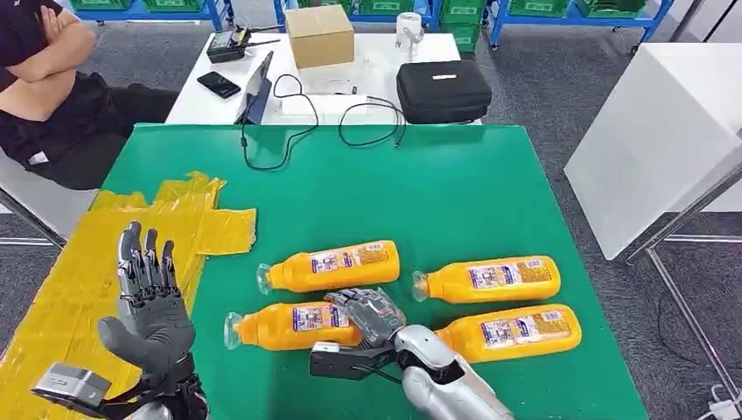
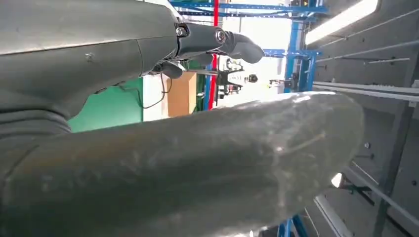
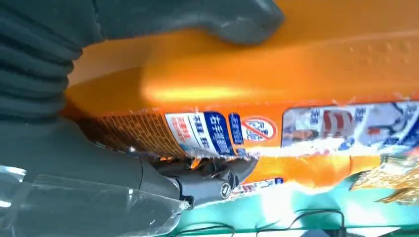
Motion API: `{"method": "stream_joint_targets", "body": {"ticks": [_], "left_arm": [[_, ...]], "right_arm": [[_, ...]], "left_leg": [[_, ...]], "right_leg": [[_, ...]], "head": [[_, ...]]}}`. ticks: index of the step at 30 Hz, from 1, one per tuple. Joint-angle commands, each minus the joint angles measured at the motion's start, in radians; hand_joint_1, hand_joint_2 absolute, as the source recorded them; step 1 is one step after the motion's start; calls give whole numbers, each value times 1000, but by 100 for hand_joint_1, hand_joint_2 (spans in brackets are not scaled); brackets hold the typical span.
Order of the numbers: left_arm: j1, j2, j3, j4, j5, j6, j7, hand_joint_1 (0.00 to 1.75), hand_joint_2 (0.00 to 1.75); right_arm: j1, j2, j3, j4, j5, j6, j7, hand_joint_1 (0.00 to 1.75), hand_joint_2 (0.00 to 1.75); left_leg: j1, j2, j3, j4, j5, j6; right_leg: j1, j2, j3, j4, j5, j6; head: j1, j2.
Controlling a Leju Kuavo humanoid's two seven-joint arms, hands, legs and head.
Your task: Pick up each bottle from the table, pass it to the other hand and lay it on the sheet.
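Observation:
Four orange bottles lie on their sides on the green table [image 1: 437, 192]. My right hand [image 1: 372, 315] grips the base end of the near-left bottle [image 1: 289, 326], which rests on the table. In the right wrist view my thumb [image 3: 237, 19] presses one side of that bottle [image 3: 296, 64] and my fingers [image 3: 207, 182] wrap the other side. The other bottles lie at the far left [image 1: 332, 265], far right [image 1: 494, 278] and near right [image 1: 512, 332]. My left hand [image 1: 150, 302] is raised and open, fingers pointing up, over the yellow sheet [image 1: 79, 262]. Its fingers [image 2: 217, 42] are spread and hold nothing.
Behind the green table stands a white table with a cardboard box [image 1: 319, 35], a black case [image 1: 442, 90], a phone and loose cables [image 1: 289, 131] that trail onto the green surface. A person [image 1: 44, 96] sits at the far left. A white panel [image 1: 656, 131] stands at the right.

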Motion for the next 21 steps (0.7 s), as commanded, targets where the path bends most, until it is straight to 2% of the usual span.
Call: {"method": "stream_joint_targets", "body": {"ticks": [1,2,3,6,8,9,10,12,13,14,16,17,18,21], "left_arm": [[-23,28,-1,43,4,4,2,0,0],[-23,28,-1,43,4,4,2,0,0],[-23,28,-1,43,4,4,2,0,0],[-23,28,-1,43,4,4,2,0,0],[-23,28,-1,43,4,4,2,0,0],[-23,28,-1,43,4,4,2,0,0],[-24,28,-2,44,3,4,2,0,0],[-23,28,-2,44,3,3,2,0,0],[-23,27,-2,46,4,2,2,0,0],[-25,27,-2,49,4,2,2,0,0],[-28,26,-3,53,4,0,2,0,0],[-29,25,-4,54,3,2,2,0,0],[-29,24,-5,54,2,2,2,0,0],[-28,24,-5,51,6,9,2,0,0]], "right_arm": [[81,-50,7,91,-10,52,7,175,175],[81,-50,7,91,-10,52,7,175,175],[81,-50,7,91,-10,52,7,175,175],[81,-50,7,91,-10,52,7,175,175],[81,-50,7,91,-10,52,7,175,175],[81,-50,7,91,-10,52,7,175,175],[82,-51,9,93,-10,53,7,175,175],[84,-53,10,96,-10,55,8,175,175],[83,-54,13,101,-8,59,11,175,175],[81,-56,17,107,-6,62,12,175,175],[80,-60,23,116,-4,66,13,175,175],[81,-61,24,118,-4,66,13,175,175],[82,-62,24,116,-5,65,13,175,175],[105,-65,-11,66,-48,35,-14,175,175]], "left_leg": [[1,-7,-13,-2,6,-2],[0,-4,-5,-1,2,-1],[0,-6,-11,-2,5,-2],[0,-3,-6,0,1,-1],[0,-7,-13,-1,4,-2],[-1,-6,-6,-2,2,-1],[0,-7,-15,-2,6,-1],[-1,-5,-8,-1,2,0],[0,-7,-13,-1,4,-1],[-1,-4,-6,0,1,0],[0,-6,-10,-1,3,-1],[-1,-4,-3,0,0,0],[-1,-6,-8,-1,2,-1],[-1,-3,0,0,-2,0]], "right_leg": [[0,-9,-10,-3,4,1],[0,-5,-2,-2,1,0],[0,-8,-8,-3,4,1],[0,-5,-4,-1,1,0],[0,-9,-10,-2,3,0],[-1,-8,-3,-3,1,0],[0,-9,-11,-3,4,0],[-1,-6,-6,-1,2,1],[-1,-9,-10,-3,3,0],[-1,-5,-3,-1,1,1],[-1,-8,-6,-2,2,1],[-1,-5,0,-1,-1,2],[-1,-8,-5,-2,1,2],[-2,-4,2,0,-2,2]], "head": [[0,0],[0,0],[0,0],[0,0],[0,0],[0,0],[0,0],[0,0],[0,0],[0,0],[0,0],[0,0],[0,0],[0,0]]}}
